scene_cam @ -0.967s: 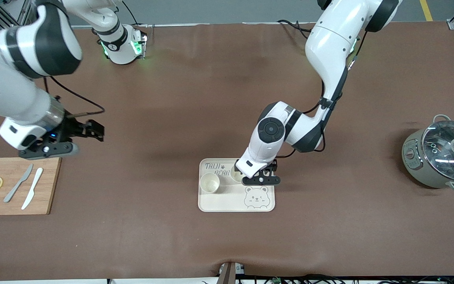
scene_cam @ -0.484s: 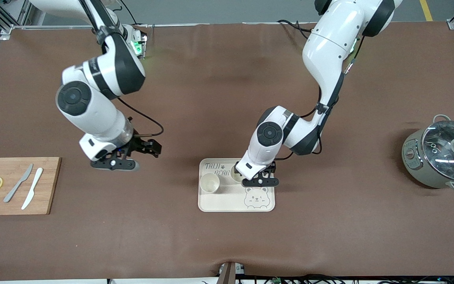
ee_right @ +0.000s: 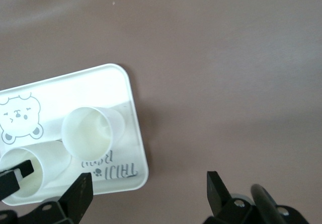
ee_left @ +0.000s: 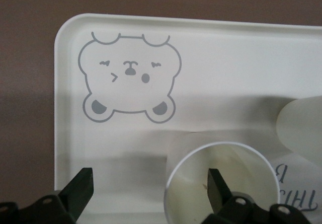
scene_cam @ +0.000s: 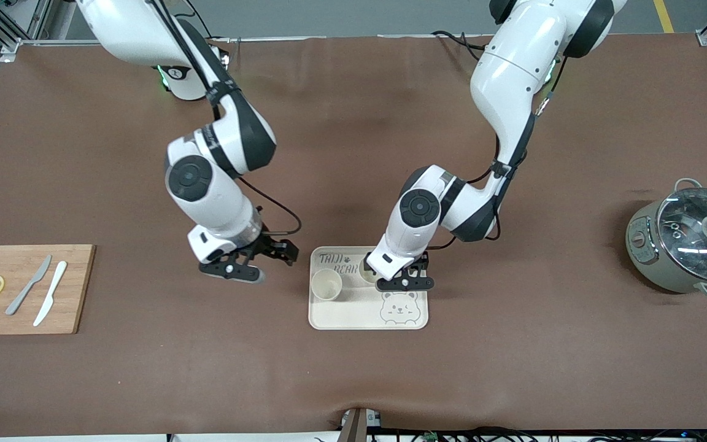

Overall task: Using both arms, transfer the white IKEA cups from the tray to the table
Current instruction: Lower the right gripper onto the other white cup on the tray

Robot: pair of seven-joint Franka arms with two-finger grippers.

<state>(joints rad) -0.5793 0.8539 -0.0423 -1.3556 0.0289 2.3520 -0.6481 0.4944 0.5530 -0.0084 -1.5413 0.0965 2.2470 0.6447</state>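
On the desk (scene_cam: 513,368), the bear-print tray (scene_cam: 353,316) is carrying both white IKEA cups. One cup (scene_cam: 326,285) is standing free; the other cup (scene_cam: 367,271), slightly farther, is sitting beneath the left gripper (scene_cam: 412,276), whose jaws are spread, one finger (ee_left: 216,183) inside its rim. The right gripper (scene_cam: 270,261), jaws apart, is hovering beside the tray.

cream cups (scene_cam: 326,285), bear-print tray (scene_cam: 353,316)

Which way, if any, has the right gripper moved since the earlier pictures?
Yes: the right gripper has travelled from above the cutting board toward the bear-print tray.
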